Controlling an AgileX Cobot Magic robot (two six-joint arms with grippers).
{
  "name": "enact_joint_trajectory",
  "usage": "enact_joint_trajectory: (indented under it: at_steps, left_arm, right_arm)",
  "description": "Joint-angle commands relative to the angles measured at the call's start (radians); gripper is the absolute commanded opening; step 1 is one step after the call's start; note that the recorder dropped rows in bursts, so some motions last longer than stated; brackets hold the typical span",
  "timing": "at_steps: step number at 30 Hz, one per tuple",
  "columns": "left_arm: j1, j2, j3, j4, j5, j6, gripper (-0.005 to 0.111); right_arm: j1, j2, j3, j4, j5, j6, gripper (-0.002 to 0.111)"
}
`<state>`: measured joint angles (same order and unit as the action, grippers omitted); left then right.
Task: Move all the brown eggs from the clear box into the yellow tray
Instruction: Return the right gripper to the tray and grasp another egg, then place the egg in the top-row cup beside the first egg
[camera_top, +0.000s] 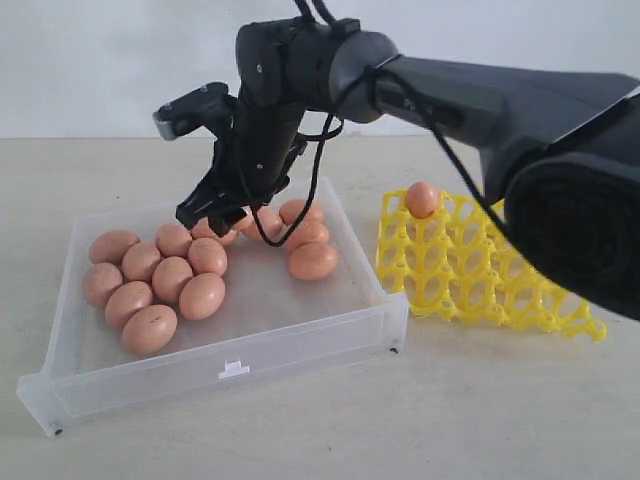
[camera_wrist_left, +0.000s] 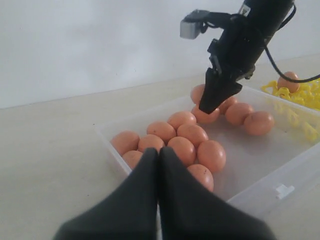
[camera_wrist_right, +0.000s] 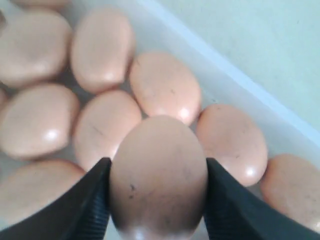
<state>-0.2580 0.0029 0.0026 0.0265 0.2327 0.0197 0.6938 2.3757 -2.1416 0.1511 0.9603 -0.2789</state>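
Several brown eggs (camera_top: 170, 280) lie in the clear box (camera_top: 230, 372), in one cluster at its left and a smaller one at the back. My right gripper (camera_top: 215, 215) reaches down over the back cluster. In the right wrist view it (camera_wrist_right: 156, 165) is shut on one speckled brown egg (camera_wrist_right: 157, 185), held just above the others. One egg (camera_top: 422, 199) sits in a far corner cup of the yellow tray (camera_top: 470, 270), right of the box. My left gripper (camera_wrist_left: 159, 151) is shut and empty, near the box's left wall; the exterior view does not show it.
The box and tray rest on a pale tabletop (camera_top: 450, 410) with a white wall behind. A small white tab (camera_top: 233, 369) marks the box's front wall. The right arm (camera_top: 480, 100) stretches across above the tray.
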Motion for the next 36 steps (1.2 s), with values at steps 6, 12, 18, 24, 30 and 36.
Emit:
enact_joint_trajectory:
  at_steps: [6,12,18,24,30,36]
  left_arm:
    - [-0.001,-0.003,-0.003,0.0,-0.005,0.001,-0.004]
    - [-0.001,-0.003,-0.003,0.0,-0.005,0.001,-0.004]
    - [-0.001,-0.003,-0.003,0.0,-0.005,0.001,-0.004]
    - [-0.001,-0.003,-0.003,0.0,-0.005,0.001,-0.004]
    - [-0.001,-0.003,-0.003,0.0,-0.005,0.001,-0.004]
    - [-0.001,-0.003,-0.003,0.0,-0.005,0.001,-0.004]
  right_arm:
    - [-0.023,-0.453,0.919,0.056,-1.304,0.134,0.0]
    - [-0.115,-0.528,1.328,0.483,-1.976,0.101,0.0]
    - [-0.544,-0.495,1.242,-0.645,-1.538,0.849,0.0]
    - [-0.842,-0.388,0.972,-1.635,-2.093,1.626,0.0]
    - [-0.818,-0.328,0.952,-1.714,-1.854,1.484,0.0]
    - [-0.763,-0.291,0.952,-1.662,-1.756,1.272,0.0]
